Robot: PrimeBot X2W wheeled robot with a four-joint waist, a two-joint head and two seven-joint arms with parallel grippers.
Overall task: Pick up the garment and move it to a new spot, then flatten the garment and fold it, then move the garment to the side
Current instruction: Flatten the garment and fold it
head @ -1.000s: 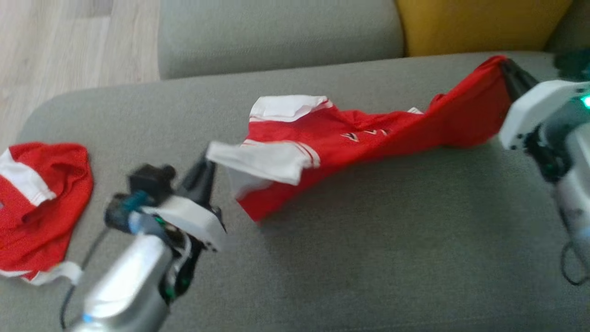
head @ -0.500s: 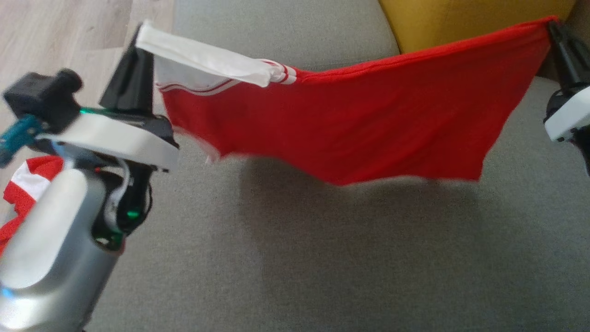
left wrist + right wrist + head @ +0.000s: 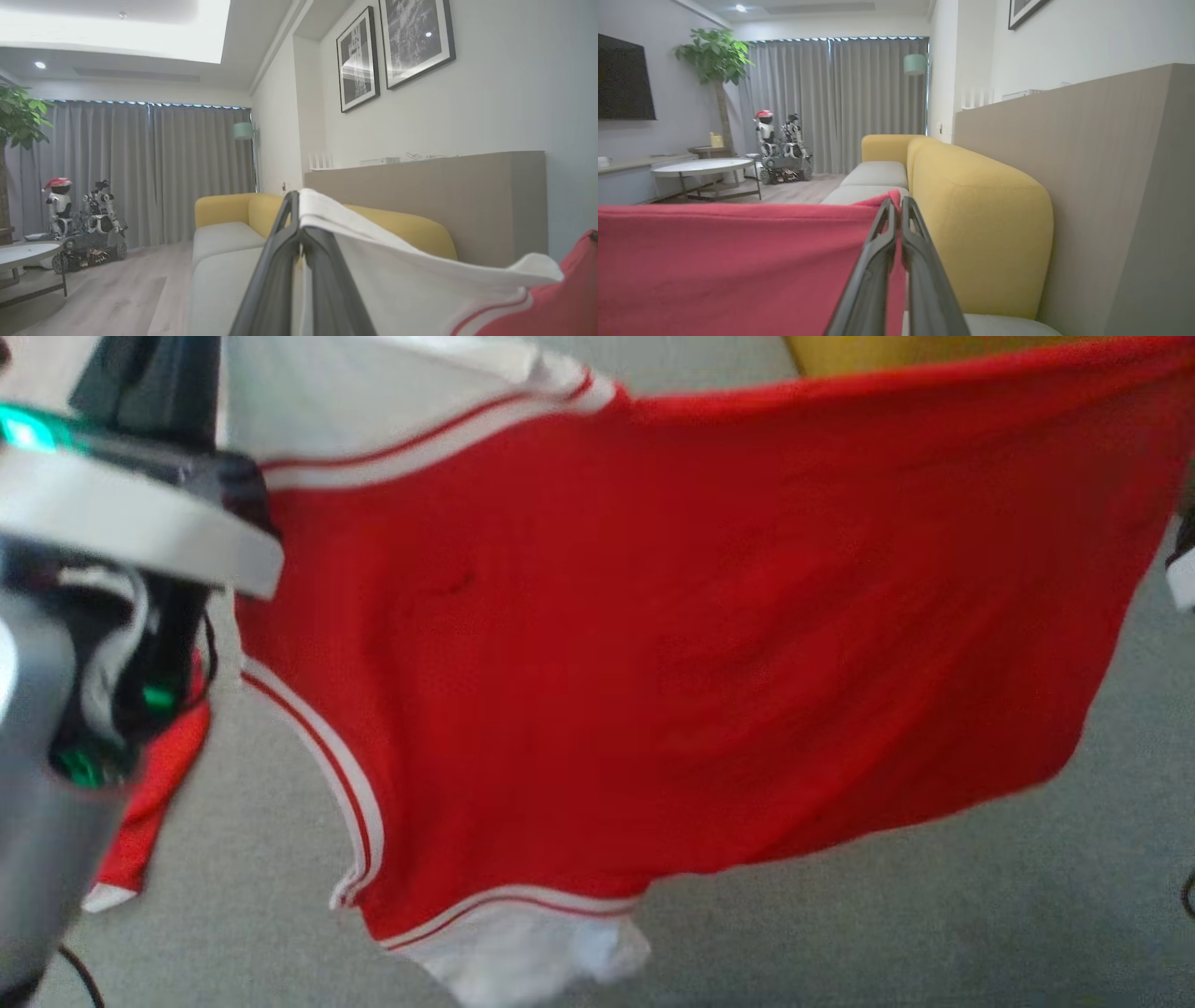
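Observation:
The garment [image 3: 672, 644] is a red shirt with white, red-striped sleeves. It hangs spread in the air above the grey sofa seat [image 3: 840, 915], stretched between my two grippers. My left gripper [image 3: 297, 198] is shut on the white sleeve edge [image 3: 397, 280]; in the head view its dark fingers [image 3: 149, 383] sit at the top left corner. My right gripper [image 3: 896, 203] is shut on the shirt's red corner [image 3: 738, 270]. Its white body [image 3: 1181, 579] peeks in at the head view's right edge. The lower sleeve [image 3: 532, 952] dangles close to the seat.
A second red and white garment [image 3: 154, 793] lies on the seat behind my left arm. A yellow sofa back [image 3: 971, 224] runs along a tan wall panel [image 3: 1101, 186]. Farther off stand a round table [image 3: 700, 166] and another robot [image 3: 780, 149].
Both grippers have lifted the garment off the seat and pulled it taut. It now hangs higher and closer to the head camera, opened out wide.

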